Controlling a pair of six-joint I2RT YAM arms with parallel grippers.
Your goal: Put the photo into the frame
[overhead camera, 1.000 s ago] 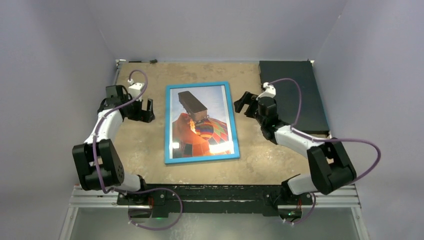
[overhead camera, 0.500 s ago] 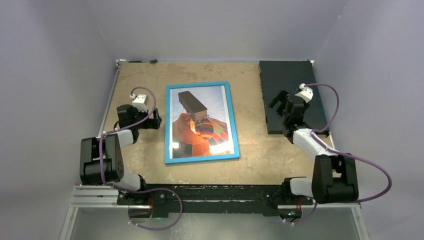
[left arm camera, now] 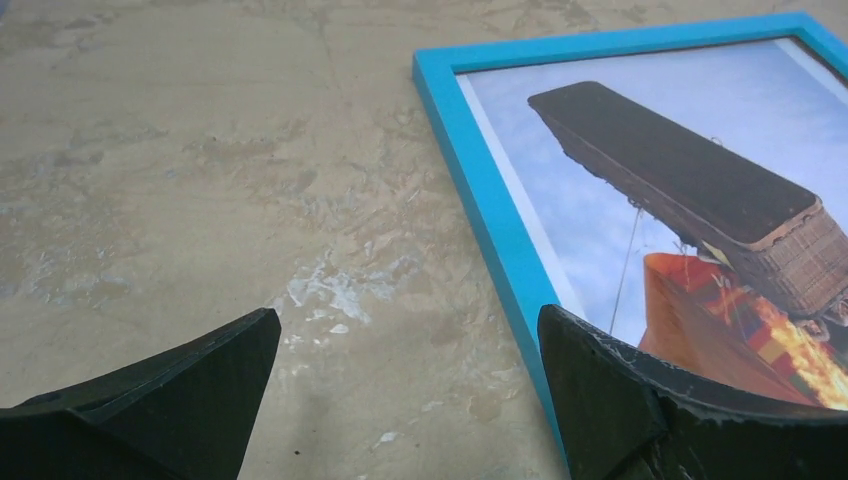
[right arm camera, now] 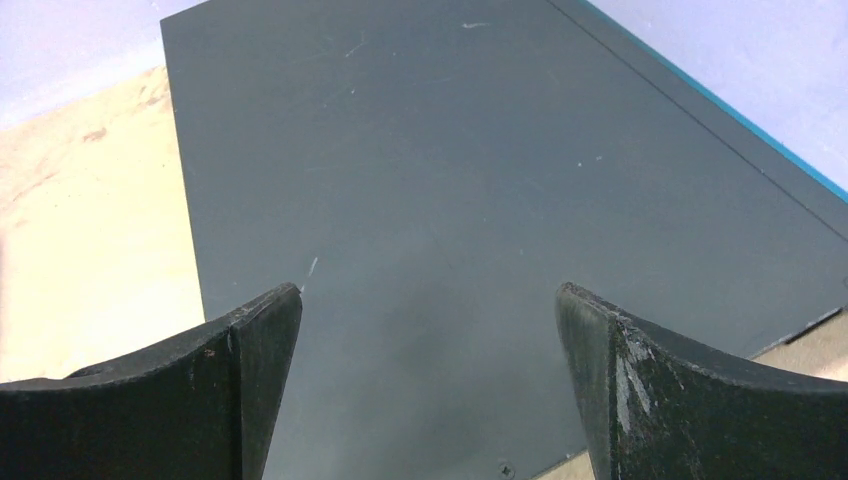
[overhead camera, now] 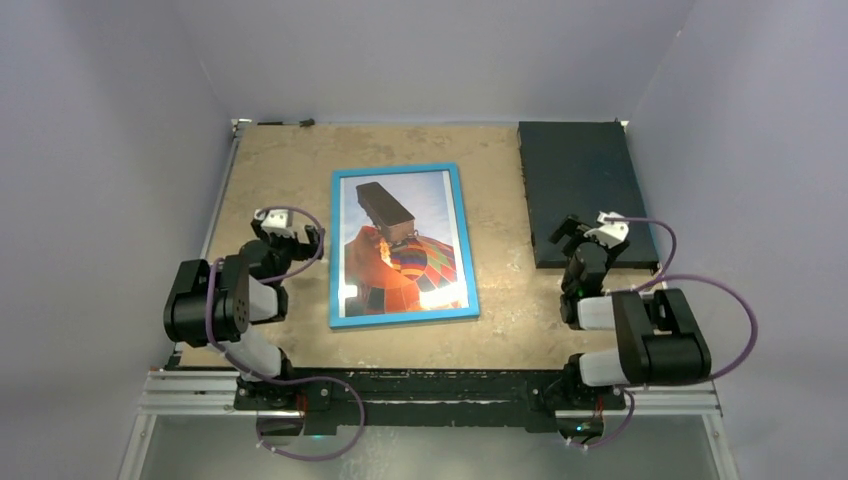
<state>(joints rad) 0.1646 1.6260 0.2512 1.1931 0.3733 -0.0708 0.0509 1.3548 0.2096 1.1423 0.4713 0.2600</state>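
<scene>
While both arms sit folded near their bases, I see the photo [overhead camera: 405, 250] lying inside the frame [overhead camera: 336, 250] between them, apparently behind glass. The left gripper [left arm camera: 405, 330] beside the frame and the right gripper [right arm camera: 430, 290] over the dark mat [right arm camera: 450, 180] both gape empty.

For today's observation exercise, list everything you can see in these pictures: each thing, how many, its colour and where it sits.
table: one, mottled tan, under everything
frame: one, bright blue, flat at the middle of the table
photo: one, orange-red balloon with a dark basket on pale sky, inside the frame
mat: one, dark, far right corner of the table
left arm: one, black and white, folded near the left edge
right arm: one, black and white, folded near the right edge
left gripper: one, black, open, empty, beside the frame
right gripper: one, black, open, empty, over the mat
</scene>
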